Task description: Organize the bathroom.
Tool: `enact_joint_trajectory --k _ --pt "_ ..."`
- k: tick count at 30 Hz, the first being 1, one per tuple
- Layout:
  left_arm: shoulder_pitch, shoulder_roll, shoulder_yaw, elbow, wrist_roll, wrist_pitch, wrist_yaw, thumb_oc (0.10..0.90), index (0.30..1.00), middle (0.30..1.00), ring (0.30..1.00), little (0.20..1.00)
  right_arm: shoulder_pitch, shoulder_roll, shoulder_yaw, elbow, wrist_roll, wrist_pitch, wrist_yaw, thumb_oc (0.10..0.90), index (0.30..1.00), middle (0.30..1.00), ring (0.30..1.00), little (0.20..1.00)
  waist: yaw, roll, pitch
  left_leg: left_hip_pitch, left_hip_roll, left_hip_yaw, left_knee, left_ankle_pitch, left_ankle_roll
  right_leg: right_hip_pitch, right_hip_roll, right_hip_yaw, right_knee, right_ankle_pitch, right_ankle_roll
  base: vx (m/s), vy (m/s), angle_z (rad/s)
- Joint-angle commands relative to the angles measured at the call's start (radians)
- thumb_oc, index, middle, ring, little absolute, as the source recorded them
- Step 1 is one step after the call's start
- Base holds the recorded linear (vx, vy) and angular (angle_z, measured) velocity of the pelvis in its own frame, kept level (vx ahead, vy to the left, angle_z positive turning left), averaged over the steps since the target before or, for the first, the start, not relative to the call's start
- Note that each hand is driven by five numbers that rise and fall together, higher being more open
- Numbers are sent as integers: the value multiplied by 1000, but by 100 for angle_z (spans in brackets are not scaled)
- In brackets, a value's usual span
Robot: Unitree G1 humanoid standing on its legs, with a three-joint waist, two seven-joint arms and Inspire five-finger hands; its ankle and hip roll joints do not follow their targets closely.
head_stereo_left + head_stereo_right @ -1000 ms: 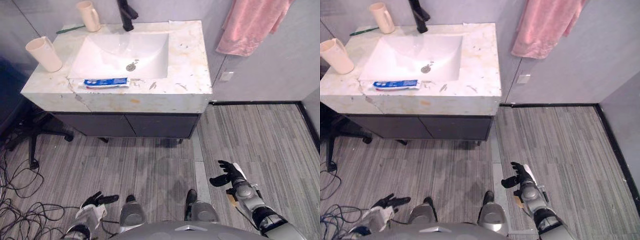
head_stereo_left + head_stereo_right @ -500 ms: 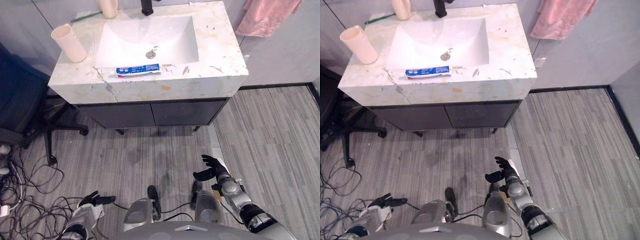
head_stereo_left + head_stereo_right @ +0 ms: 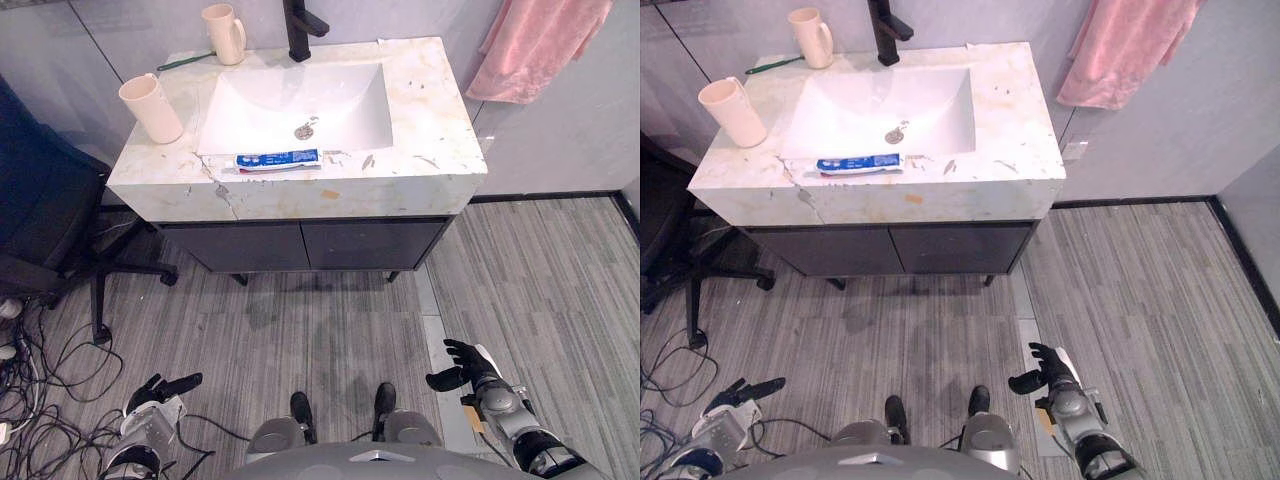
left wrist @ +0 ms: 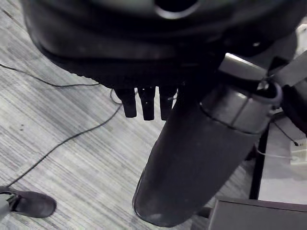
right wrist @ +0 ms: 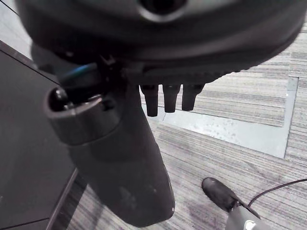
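The marble vanity point(image 3: 440, 150) stands well ahead of the robot, its toothpaste tube point(image 3: 278, 160) lying crosswise along the front ledge below the basin, while both the left hand point(image 3: 160, 388) and right hand point(image 3: 462, 365) hang low, relaxed and empty, neither clearly nearer.

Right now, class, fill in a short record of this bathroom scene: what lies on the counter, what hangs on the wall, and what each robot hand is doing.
counter front edge: toothpaste tube, lying flat before the basin
counter left: cup, upright
counter back: mug beside the black tap; green toothbrush lying behind
wall: pink towel, hanging
left hand: low over the floor, open, empty
right hand: low over the floor, open, empty
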Motion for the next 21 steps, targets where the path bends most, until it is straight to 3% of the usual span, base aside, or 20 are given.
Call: enact_joint_trajectory --k 1,4,6,12,19,21 --pt "6 62 -43 -72 117 -37 -26 800 900 900 900 900 -47 -7 18 -73 -55 6 19 800 900 900 900 900 20 -31 15 -153 89 -60 366 -33 -27 -25 -24 49 112 -191 0 73 119 30" --pt "-19 57 -89 -73 128 -17 -46 800 900 900 900 900 -52 -13 25 -66 -67 0 10 800 900 900 900 900 10 -6 27 -104 112 -47 126 -14 -24 -40 -43 47 136 -197 24 115 297 -8" --pt "-47 69 -101 -53 133 9 -60 800 900 900 900 900 -42 -6 28 -57 -59 -11 -9 800 900 900 900 900 -2 2 32 -89 106 -40 94 -30 -21 -61 -74 53 182 -209 45 136 283 -16" --pt "-48 77 -113 -39 134 -11 -60 800 900 900 900 900 -14 6 7 -82 -48 -15 2 800 900 900 900 900 -7 -2 55 -82 59 -46 124 -84 -1 -89 -148 77 216 -180 102 116 136 9" --pt "-7 86 -64 -75 71 -27 -36 800 900 900 900 900 11 5 -7 -101 -70 -4 5 800 900 900 900 900 4 -1 49 -92 28 -52 147 -115 27 -72 -166 97 225 -182 108 88 99 -12" --pt "1 98 -37 -92 61 -31 -24 800 900 900 900 900 21 6 -12 -94 -77 -21 1 800 900 900 900 900 15 7 52 -67 8 -47 129 -137 56 -155 -191 122 442 -114 98 66 110 -6"
